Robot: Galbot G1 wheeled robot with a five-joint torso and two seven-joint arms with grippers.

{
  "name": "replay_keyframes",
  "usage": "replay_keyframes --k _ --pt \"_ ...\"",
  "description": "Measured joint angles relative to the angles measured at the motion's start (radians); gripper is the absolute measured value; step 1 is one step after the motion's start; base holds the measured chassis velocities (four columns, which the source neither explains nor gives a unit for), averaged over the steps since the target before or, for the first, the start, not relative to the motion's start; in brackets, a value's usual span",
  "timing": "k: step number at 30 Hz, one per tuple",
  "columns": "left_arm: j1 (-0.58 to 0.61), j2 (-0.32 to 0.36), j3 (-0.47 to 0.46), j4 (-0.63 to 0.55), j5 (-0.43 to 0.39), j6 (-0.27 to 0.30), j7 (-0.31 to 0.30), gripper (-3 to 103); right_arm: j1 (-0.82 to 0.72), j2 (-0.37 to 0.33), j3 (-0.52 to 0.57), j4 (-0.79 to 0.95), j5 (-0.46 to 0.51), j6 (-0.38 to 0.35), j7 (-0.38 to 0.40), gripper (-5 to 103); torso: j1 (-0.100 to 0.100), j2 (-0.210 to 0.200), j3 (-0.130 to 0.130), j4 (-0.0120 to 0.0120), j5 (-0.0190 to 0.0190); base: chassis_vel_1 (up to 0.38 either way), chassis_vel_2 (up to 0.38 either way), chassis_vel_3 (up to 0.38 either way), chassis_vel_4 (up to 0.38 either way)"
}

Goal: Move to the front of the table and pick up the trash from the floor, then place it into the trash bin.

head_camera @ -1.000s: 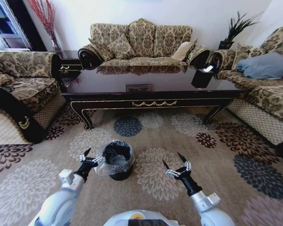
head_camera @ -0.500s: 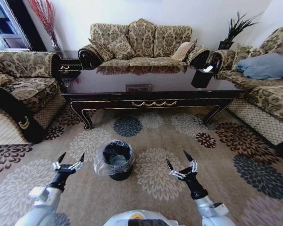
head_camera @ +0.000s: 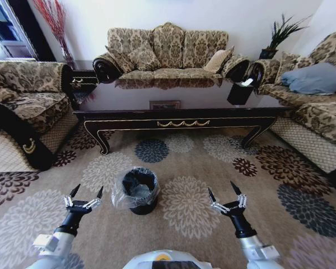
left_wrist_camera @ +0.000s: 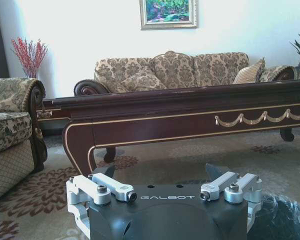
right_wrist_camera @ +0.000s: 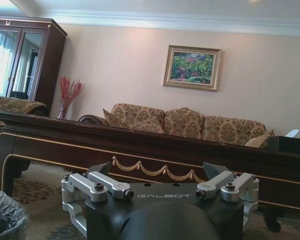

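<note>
The left claw [head_camera: 84, 198] and right claw [head_camera: 228, 198] are held spread and empty above the floor [head_camera: 185, 162], flanking the trash bin [head_camera: 138, 190] before the table [head_camera: 179, 115].

The carpet [head_camera: 213, 162] is beige with round floral medallions in brown, maroon, navy and cream. The table [head_camera: 179, 115] is glossy dark wood with gold scrollwork. The bin [head_camera: 139, 193] is black, its liner clear. The sofa [head_camera: 168, 50] wears tan damask.
</note>
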Motion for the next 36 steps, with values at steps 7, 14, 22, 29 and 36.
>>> replay_keyframes --k 7,14,22,29,36 --pt "-0.006 0.008 -0.004 0.0 -0.01 0.011 -0.008 100 0.003 -0.003 -0.007 -0.003 -0.018 -0.001 0.017 100 0.0 0.0 0.0 0.0 0.0 0.0 0.0 0.0 0.0" --pt "-0.006 0.008 -0.005 -0.001 -0.011 0.013 -0.009 100 0.003 -0.003 -0.007 -0.003 -0.018 0.0 0.017 100 0.0 0.0 0.0 0.0 0.0 0.0 0.0 0.0 0.0" --pt "-0.007 0.009 -0.005 0.0 -0.012 0.014 -0.01 100 0.003 -0.004 -0.008 -0.003 -0.018 0.0 0.018 100 0.0 0.0 0.0 0.0 0.0 0.0 0.0 0.0 0.0" --pt "-0.007 0.009 -0.005 0.0 -0.013 0.014 -0.01 100 0.003 -0.004 -0.008 -0.003 -0.017 0.0 0.017 100 0.0 0.0 0.0 0.0 0.0 0.0 0.0 0.0 0.0" --pt "-0.007 0.009 -0.005 0.0 -0.013 0.015 -0.01 100 0.003 -0.004 -0.008 -0.003 -0.017 0.001 0.018 100 0.0 0.0 0.0 0.0 0.0 0.0 0.0 0.0 0.0"
